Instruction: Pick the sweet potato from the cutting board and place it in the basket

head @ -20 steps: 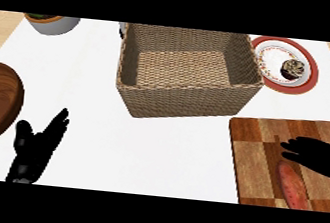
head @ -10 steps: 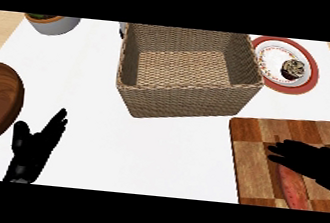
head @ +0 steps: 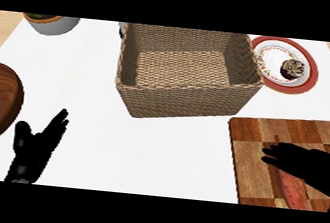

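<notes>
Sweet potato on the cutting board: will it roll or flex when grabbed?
The sweet potato looks long and rounded, so it may roll sideways on the flat cutting board if nudged. It probably stays rigid when lifted, not floppy. The right hand covers its upper end, so how the fingers sit on it cannot be judged.

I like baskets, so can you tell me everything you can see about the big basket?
The basket is woven, tan like wicker, and square with tall walls that slope in toward a flat woven bottom. It stands upright on the white counter, open at the top, and nothing shows inside it. It sits near the counter's far edge, between a grey bowl and a red-rimmed plate. The cutting board lies nearer, apart from it. No hand touches it.
</notes>
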Robot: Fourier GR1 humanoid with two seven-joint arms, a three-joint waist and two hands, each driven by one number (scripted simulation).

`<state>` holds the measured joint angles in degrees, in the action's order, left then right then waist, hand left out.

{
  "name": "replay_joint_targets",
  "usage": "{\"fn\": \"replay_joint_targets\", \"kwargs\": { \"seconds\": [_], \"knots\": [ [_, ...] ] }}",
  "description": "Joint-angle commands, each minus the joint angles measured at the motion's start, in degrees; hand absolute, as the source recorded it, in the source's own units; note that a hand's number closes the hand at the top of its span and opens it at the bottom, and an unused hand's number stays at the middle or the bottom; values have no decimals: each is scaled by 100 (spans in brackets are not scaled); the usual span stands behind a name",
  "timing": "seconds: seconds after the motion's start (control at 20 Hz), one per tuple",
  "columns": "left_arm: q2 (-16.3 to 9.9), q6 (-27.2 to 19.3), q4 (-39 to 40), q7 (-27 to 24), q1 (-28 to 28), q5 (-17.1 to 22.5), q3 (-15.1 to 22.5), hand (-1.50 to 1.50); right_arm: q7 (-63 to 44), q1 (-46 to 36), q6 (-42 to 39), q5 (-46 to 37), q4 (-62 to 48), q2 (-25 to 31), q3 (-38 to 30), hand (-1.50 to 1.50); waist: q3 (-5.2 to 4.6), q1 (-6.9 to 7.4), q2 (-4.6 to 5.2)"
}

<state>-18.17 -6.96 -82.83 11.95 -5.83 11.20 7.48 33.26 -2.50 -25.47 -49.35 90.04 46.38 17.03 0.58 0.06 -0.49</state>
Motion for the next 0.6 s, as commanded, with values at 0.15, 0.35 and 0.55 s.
{"fn": "replay_joint_targets", "kwargs": {
  "seconds": [0.15, 0.35, 0.55],
  "knots": [
    [167, 40, 64, 138, -362, -174, 141, 0, 92, -144, 449, -540, -680, -620, 184, -150, -55, 43, 56],
    [-66, 383, 447, 195, -167, 61, -254, 0, 222, 215, 551, -541, -390, -518, 8, -150, -58, -19, 49],
    [23, 335, 411, 164, -76, -111, -211, 0, 597, -85, 961, -895, -780, -693, 131, 150, -56, 9, 56]
  ]
}}
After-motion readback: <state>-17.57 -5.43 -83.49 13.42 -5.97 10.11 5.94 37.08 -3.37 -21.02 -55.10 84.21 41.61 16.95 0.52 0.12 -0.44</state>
